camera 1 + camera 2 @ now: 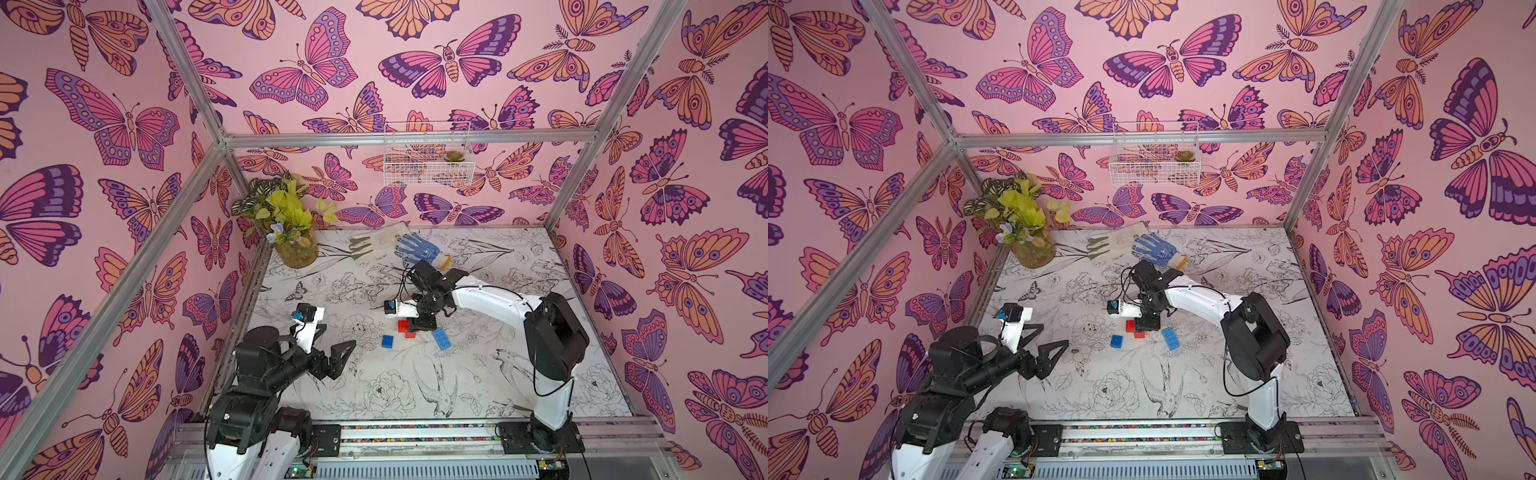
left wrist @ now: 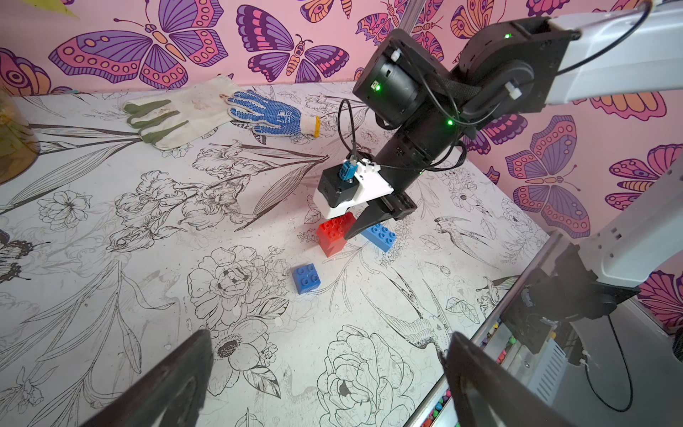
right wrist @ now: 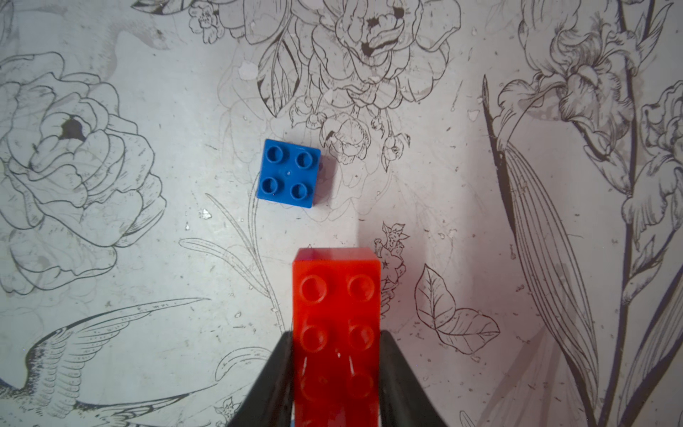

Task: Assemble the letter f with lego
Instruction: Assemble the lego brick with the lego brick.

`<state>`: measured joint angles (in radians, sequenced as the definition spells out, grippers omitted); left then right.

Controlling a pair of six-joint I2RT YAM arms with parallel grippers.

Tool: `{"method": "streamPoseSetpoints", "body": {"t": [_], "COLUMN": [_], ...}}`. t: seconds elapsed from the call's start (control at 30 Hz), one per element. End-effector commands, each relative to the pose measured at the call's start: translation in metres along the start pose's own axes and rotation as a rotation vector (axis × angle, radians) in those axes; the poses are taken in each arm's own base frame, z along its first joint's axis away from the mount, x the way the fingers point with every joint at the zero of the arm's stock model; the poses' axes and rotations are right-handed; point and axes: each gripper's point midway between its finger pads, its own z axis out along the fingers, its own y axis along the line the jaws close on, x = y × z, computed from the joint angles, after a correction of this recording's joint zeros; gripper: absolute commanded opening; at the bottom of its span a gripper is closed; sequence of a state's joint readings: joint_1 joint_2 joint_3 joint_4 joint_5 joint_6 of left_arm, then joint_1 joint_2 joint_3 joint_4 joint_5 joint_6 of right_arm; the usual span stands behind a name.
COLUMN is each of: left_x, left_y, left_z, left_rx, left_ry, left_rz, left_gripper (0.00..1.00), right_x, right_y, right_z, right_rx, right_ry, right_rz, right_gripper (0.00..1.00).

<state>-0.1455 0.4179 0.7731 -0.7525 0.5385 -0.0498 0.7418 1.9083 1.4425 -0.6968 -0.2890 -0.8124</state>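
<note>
Two blue bricks lie loose near the middle of the flower-printed table (image 1: 353,291), the short blue brick (image 1: 387,341) and the long blue brick (image 1: 441,340), and between them the red is where the action is! The right gripper (image 3: 336,336) points down at a tilt, its black fingers (image 3: 277,369) pinching the long red brick (image 3: 336,295) by its two long sides, studs up, roughly half its length poking out past the tips. In the left wrist view that red looks two bricks tall. In a top view a slightly different red, apparently the short red brick (image 1: 410,334), peeks out under the near end; whether the two are pressed home cannot be told. The foot of the stack seems to hang a little above the table. The long blue brick lies flat and slanted just beside the gripper, on the side of the right arm's base; whether it touches the red is hidden by a finger. The short blue brick sits alone on the other side, near the red but clear of it, studs up. Over to the left gripper (image 2: 330,334): it hovers above bare table, well apart from every brick, fingers (image 2: 177,380) spread wide. Neither blue brick is joined to the red. At the far edge a white glove (image 1: 376,243) and a blue dotted glove (image 1: 417,248) lie touching.
</note>
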Motion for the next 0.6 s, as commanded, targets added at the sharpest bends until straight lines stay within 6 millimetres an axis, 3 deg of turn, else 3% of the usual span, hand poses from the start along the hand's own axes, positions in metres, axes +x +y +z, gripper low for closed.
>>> {"method": "streamPoseSetpoints", "body": {"t": [0.0,0.57], "left_x": [0.001,0.001], "left_y": [-0.003,-0.004], "left_z": [0.002,0.0], "left_rx": [0.018,0.019], "left_ry": [-0.007,-0.011], "left_rz": [0.009,0.012], "left_gripper": [0.99,0.99], "right_x": [0.001,0.012], "right_y": [0.004,-0.002], "right_z": [-0.012,0.003], "right_rx": [0.0,0.005], "right_ry": [0.002,0.034], "right_rz": [0.0,0.013], "right_gripper": [0.22,0.22]}}
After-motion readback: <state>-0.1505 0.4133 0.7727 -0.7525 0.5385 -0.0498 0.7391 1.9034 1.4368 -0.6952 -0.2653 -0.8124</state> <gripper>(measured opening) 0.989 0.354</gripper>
